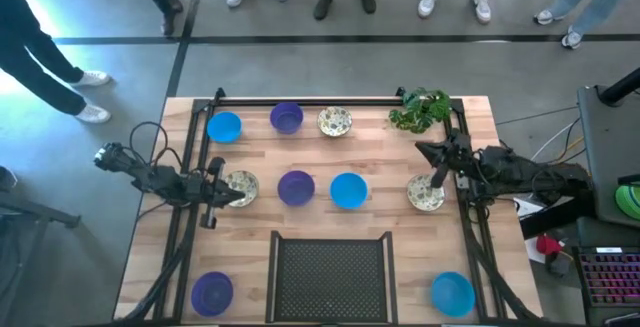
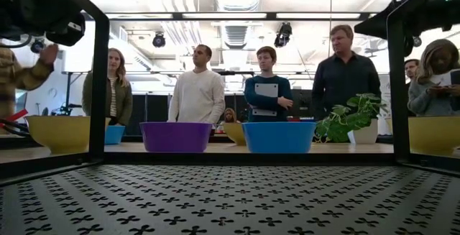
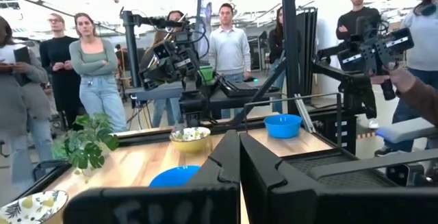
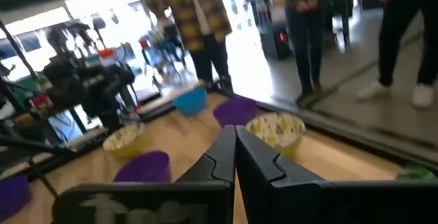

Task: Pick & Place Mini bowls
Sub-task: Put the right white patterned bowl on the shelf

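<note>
Several mini bowls rest on their bases on the wooden table. Far row: blue (image 1: 224, 126), purple (image 1: 286, 118), cream speckled (image 1: 335, 121). Middle row: cream (image 1: 242, 186), purple (image 1: 296, 188), blue (image 1: 348, 190), cream (image 1: 425, 194). Near corners: purple (image 1: 211, 293), blue (image 1: 452, 293). My left gripper (image 1: 230, 195) (image 3: 239, 138) is shut and empty, held level above the left cream bowl's edge. My right gripper (image 1: 437, 177) (image 4: 235, 133) is shut and empty, just beyond the right cream bowl. In the low view both arms are high at the top corners.
A black wire-mesh tray (image 1: 332, 272) lies at the near middle. A leafy green plant (image 1: 420, 109) stands at the far right. Black frame rails (image 1: 190, 167) run along the table's left, right and far sides. Several people stand beyond the far edge.
</note>
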